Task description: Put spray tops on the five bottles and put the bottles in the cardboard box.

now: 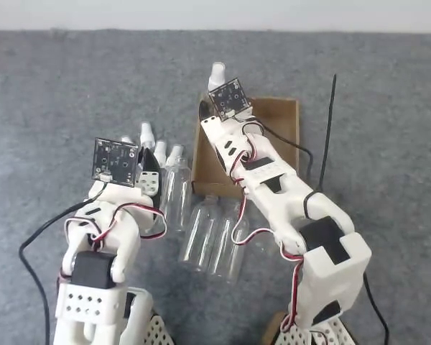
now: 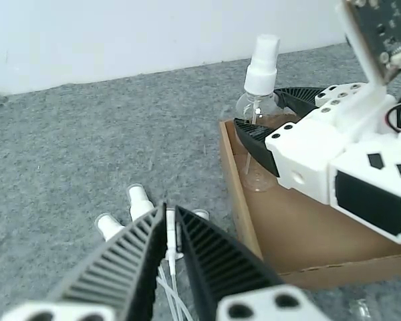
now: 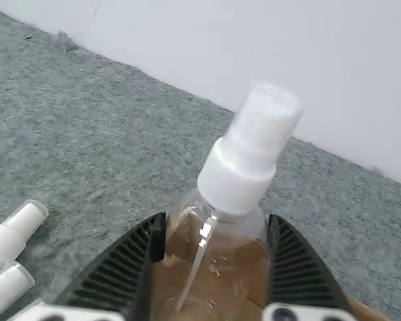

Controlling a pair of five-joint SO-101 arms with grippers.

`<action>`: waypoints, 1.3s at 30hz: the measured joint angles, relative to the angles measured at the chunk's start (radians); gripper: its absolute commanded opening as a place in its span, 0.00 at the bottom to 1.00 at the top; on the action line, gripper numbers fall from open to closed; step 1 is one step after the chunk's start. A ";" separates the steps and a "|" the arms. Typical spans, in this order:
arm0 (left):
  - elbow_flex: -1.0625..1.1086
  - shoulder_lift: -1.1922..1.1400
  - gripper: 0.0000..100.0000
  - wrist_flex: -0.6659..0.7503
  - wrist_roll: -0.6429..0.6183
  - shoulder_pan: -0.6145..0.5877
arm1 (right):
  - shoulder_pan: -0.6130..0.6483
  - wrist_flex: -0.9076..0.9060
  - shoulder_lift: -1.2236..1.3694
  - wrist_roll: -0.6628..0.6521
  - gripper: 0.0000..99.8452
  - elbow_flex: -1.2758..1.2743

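- Over the far corner of the cardboard box (image 1: 280, 118), the right arm stretches forward; the right gripper (image 3: 215, 227) has its jaws clamped on the shoulders of an upright spray bottle (image 3: 217, 267) with its top already fitted.
- The left arm is folded back, and the left gripper (image 2: 171, 214) tilts down toward the desk (image 2: 67, 147) with its jaws pinched together on nothing.
- Loose spray tops (image 2: 139, 198) lie just beyond its tips.
- Clear uncapped bottles (image 1: 219, 237) lie on their sides between the arms, beside the box's near wall.

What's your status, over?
Right gripper shut on capped bottle, upright in box corner. Left gripper shut on nothing. Other bottles lying beside box. Nothing blocking.
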State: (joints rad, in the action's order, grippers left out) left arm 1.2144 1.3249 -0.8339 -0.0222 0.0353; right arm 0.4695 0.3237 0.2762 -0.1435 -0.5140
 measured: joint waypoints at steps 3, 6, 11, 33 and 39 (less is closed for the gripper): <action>0.000 0.000 0.01 0.000 0.000 0.000 | 0.000 0.000 0.000 0.000 0.16 0.000; 0.000 0.000 0.01 0.000 0.000 0.000 | 0.000 0.000 0.000 0.000 0.16 0.000; 0.000 0.000 0.01 0.000 0.000 0.000 | 0.000 0.000 0.000 0.000 0.24 0.000; 0.000 0.000 0.01 0.000 0.000 0.000 | 0.008 0.000 0.000 0.000 0.28 0.000; 0.000 0.000 0.01 0.000 0.000 0.000 | 0.008 0.000 -0.025 0.000 0.28 -0.002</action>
State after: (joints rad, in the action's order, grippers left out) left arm 1.2144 1.3249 -0.8339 -0.0222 0.0353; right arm 0.4772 0.3237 0.2516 -0.1435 -0.5155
